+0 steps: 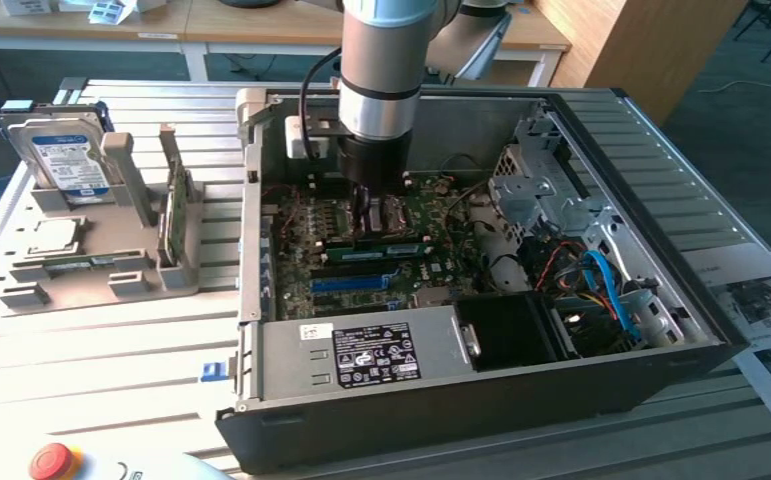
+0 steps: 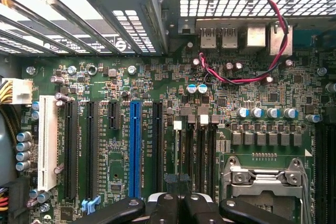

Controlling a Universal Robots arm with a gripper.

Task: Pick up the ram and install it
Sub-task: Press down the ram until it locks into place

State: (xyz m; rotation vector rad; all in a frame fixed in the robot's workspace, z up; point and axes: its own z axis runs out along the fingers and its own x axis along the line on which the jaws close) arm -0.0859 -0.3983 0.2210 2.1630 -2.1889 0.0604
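Pincer (image 1: 372, 208) (image 2: 178, 205) hangs low inside the open black metal computer case (image 1: 492, 400), its dark fingers (image 2: 165, 208) pressed together; I can make out nothing pinched between them. Directly under the tips lies the green motherboard (image 2: 105, 77), and in the wrist view the row of narrow dark memory slots (image 2: 197, 150) sits just beside the fingertips, next to the silver processor socket (image 2: 268, 177). Further along the board stand a long blue expansion slot (image 2: 135, 145) and a white one (image 2: 47, 142).

The case also holds a grey power supply box with a black label (image 1: 358, 350) along its near wall, a bundle of blue and orange cables (image 1: 605, 290), and a bare metal drive cage (image 1: 539, 180).

Outside the case, towards the exterior view's left, a grey plastic stand (image 1: 158, 280) rests on the pale slatted table (image 1: 92, 340). The ram, a long flat green circuit-board stick, stands on edge in a memory slot on the motherboard, right at the pincer's tips. The same stand carries a boxy silver hard drive with a blue-white label (image 1: 68, 155), upright, and a small square silver processor chip (image 1: 52, 235) lying flat.
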